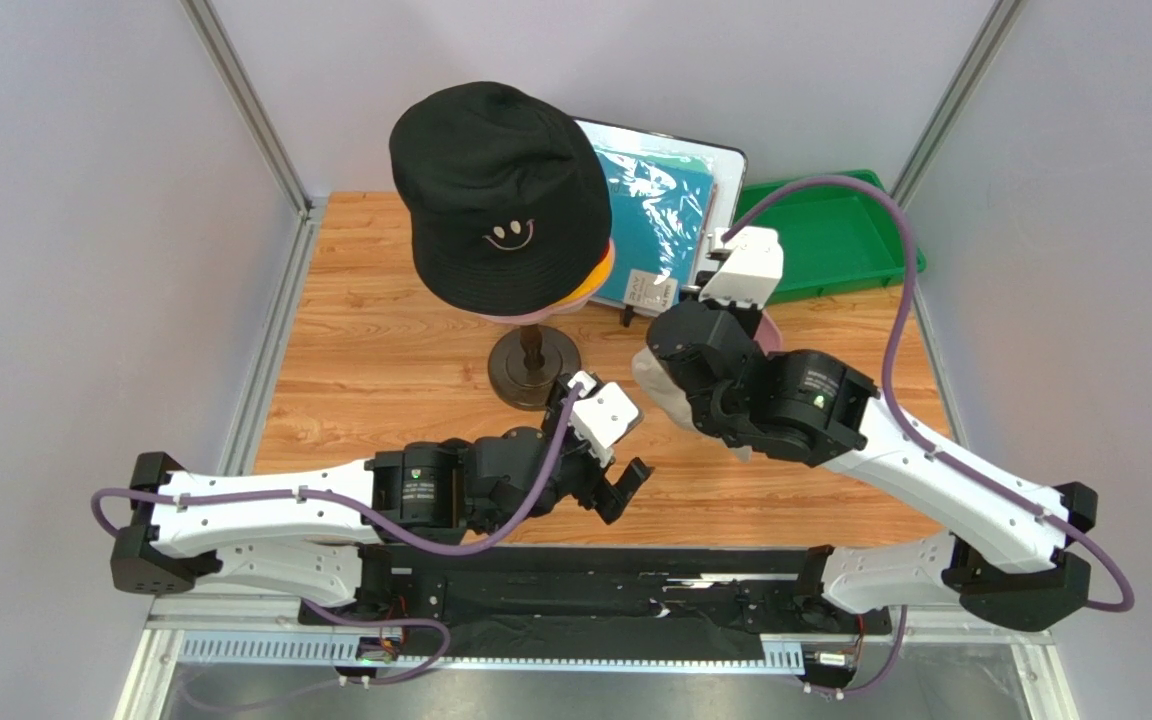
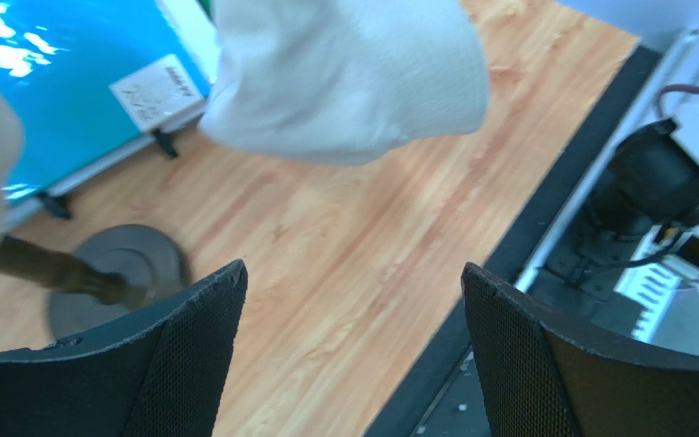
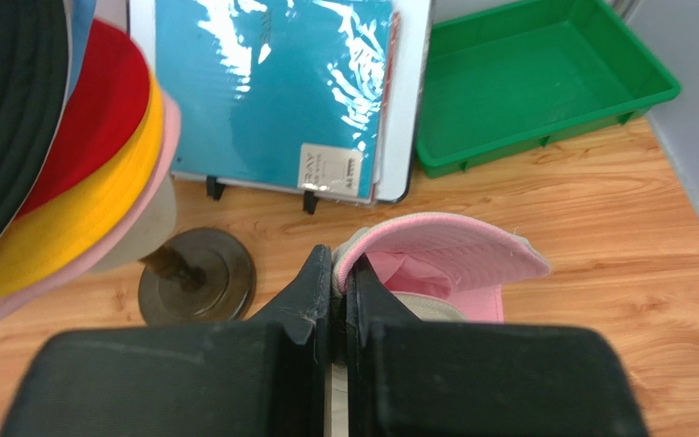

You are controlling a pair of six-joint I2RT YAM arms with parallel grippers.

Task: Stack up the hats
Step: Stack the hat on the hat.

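Gripping the beige hat (image 2: pixel 353 82) by its brim, the right claw (image 3: pixel 339 273) is clamped on the cloth over the middle of the desk (image 1: pixel 387 375), near the dark round base (image 3: pixel 198 287). The left claw (image 2: pixel 353 300) stands wide apart and holds nothing, close to the front edge. Toward the back edge, the black hat (image 1: pixel 500 195) sits on top of the red hat (image 3: pixel 98 118) and the orange-yellow hat (image 3: pixel 80 209) on the mannequin head (image 3: pixel 148 223).
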